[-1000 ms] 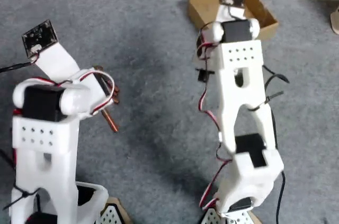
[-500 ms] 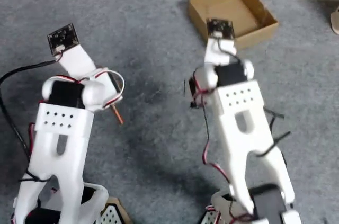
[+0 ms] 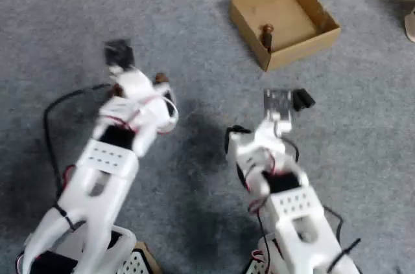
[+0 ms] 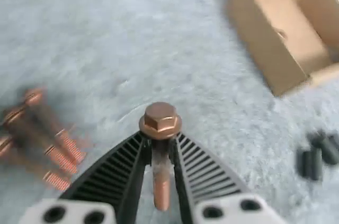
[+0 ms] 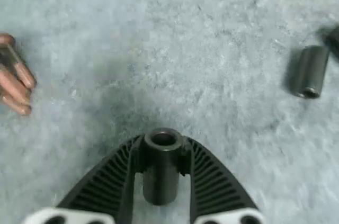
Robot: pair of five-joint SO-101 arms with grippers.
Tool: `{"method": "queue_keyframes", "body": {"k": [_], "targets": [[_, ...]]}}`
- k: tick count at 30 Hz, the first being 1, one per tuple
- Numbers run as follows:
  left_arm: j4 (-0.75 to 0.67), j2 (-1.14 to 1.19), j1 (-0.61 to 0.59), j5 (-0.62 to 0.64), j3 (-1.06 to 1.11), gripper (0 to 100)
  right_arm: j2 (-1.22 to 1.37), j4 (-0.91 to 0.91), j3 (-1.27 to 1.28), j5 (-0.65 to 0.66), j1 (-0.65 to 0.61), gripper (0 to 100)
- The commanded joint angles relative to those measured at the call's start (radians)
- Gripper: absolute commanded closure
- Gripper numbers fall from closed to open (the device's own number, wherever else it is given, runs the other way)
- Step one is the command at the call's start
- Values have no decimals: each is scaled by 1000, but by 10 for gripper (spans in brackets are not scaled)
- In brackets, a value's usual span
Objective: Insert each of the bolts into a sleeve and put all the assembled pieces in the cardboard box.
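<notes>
While left gripper (image 4: 160, 140) is clamped on one bolt (image 4: 160, 119), head just past the tips, right gripper (image 5: 161, 149) is clamped on one sleeve (image 5: 160, 176), open bore facing out. Beyond, on the carpet (image 3: 194, 60): loose bolts (image 4: 39, 139), blurred, roughly three; loose sleeves (image 5: 310, 70), at least two. Farthest: box (image 3: 301, 49), open top, one assembled piece (image 3: 266, 35) inside near its front wall.

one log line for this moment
left gripper: shut on bolt | right gripper: shut on sleeve | cardboard box: one piece inside
</notes>
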Motion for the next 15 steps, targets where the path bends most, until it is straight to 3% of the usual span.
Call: {"method": "queue_keyframes", "body": {"k": [1, 5, 12, 15], "targets": [[-281, -38, 64, -124, 81, 995, -150, -372, 206, -5, -10, 995], [-377, -38, 65, -155, 116, 995, -271, -639, 429, -5, -19, 995], [-382, -38, 70, -66, 113, 994, -329, -582, 429, 6, -59, 995], [-384, -39, 79, -66, 113, 994, -328, -581, 429, 147, -82, 994]]}}
